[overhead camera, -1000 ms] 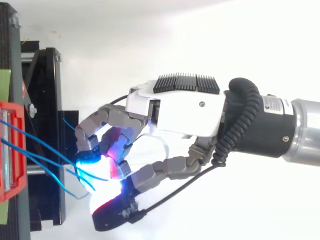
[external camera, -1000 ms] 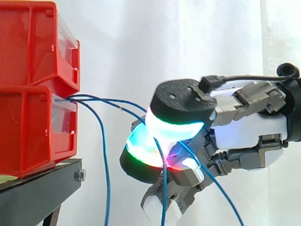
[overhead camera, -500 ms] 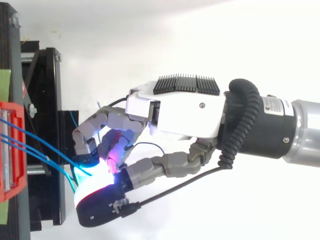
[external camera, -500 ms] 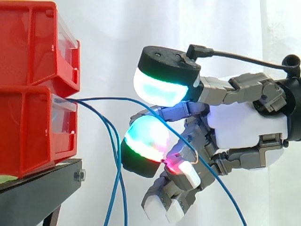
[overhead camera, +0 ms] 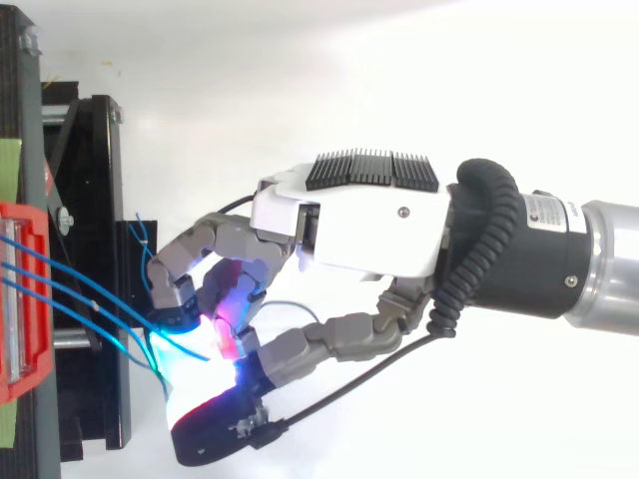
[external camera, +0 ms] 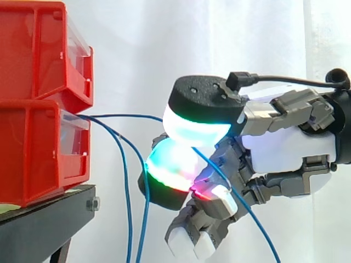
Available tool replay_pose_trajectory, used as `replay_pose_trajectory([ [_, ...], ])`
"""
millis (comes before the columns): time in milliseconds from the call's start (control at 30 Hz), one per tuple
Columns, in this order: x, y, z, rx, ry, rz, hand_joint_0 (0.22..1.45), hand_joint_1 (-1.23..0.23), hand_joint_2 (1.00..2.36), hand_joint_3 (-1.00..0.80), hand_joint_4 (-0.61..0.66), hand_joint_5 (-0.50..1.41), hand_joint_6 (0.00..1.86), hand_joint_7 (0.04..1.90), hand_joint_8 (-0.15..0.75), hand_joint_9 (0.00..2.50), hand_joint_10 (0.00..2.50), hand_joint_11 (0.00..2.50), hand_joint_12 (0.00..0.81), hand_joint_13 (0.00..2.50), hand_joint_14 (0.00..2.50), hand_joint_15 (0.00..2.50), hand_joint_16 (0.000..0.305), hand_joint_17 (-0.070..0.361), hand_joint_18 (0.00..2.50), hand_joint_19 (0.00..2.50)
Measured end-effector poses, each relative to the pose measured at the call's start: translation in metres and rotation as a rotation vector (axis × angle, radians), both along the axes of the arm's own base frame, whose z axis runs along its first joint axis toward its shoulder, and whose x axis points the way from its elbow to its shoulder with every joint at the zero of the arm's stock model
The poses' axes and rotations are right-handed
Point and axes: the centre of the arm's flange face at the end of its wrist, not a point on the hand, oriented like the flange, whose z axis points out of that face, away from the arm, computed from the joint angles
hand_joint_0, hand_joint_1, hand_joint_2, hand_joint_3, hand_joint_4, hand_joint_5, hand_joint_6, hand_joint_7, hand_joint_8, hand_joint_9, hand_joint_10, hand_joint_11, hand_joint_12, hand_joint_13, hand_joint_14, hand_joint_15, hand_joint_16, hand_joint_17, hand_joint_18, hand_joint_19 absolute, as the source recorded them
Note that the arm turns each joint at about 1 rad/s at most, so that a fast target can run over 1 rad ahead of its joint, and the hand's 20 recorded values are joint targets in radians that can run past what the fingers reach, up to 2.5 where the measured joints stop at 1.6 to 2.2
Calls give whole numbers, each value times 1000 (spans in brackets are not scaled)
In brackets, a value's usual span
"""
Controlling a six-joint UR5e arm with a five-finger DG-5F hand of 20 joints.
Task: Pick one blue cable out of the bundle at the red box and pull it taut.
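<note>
Several thin blue cables (external camera: 109,116) come out of the lower red bin (external camera: 33,153) at its front lip. One blue cable (external camera: 143,116) runs nearly level to the right, passes between two glowing pads (external camera: 194,129) of my hand (external camera: 285,148), and slopes down to the right behind them. The upper pad presses down on the lower one with the cable pinched between. Two other cables (external camera: 127,208) hang loose to the left of the hand. From above, the hand (overhead camera: 359,225) reaches left toward the bin (overhead camera: 20,299), its fingers curled over the cables (overhead camera: 70,289).
A second red bin (external camera: 38,49) is stacked on the lower one. Both rest on a black stand (external camera: 49,213) at the left. A white curtain (external camera: 164,49) hangs behind. The arm (overhead camera: 589,264) enters from the right.
Half a second ago the upper pad was lifted well clear of the lower one. It has since come back down and pinches a single cable, while the other two cables hang free.
</note>
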Motion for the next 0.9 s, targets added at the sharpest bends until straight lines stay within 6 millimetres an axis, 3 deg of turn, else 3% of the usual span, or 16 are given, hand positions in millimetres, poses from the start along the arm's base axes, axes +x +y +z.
replay_pose_trajectory([
  [167, 0, 0, 0, 0, 0, 0, 486, -388, 1000, -500, 152, -35, 630, 1176, 372, 1182, 14, 766, 411, 799, 16, 431, 54, 122, 700, 472],
  [300, 0, 0, 0, 0, 0, 1, 547, -434, 1006, -414, 113, -36, 608, 1234, 359, 1156, 16, 772, 393, 776, 16, 438, 50, 113, 647, 498],
  [400, 0, 0, 0, 0, 0, 2, 562, -556, 1008, -316, 110, -48, 658, 1128, 396, 1172, 12, 792, 434, 813, 13, 422, 58, 130, 712, 453],
  [567, 0, 1, 0, 0, 0, 3, 568, -596, 1007, -256, 133, -75, 740, 970, 411, 1170, 10, 815, 450, 825, 14, 423, 60, 136, 737, 441],
  [700, 0, 2, 0, 0, 0, 3, 538, -515, 1007, -378, 122, -80, 733, 964, 373, 1132, 14, 816, 403, 780, 15, 444, 51, 115, 656, 486],
  [900, 0, 1, 0, 0, -1, 1, 539, -453, 1005, -426, 125, -65, 678, 1056, 371, 1147, 15, 801, 403, 782, 16, 440, 51, 115, 656, 479],
])
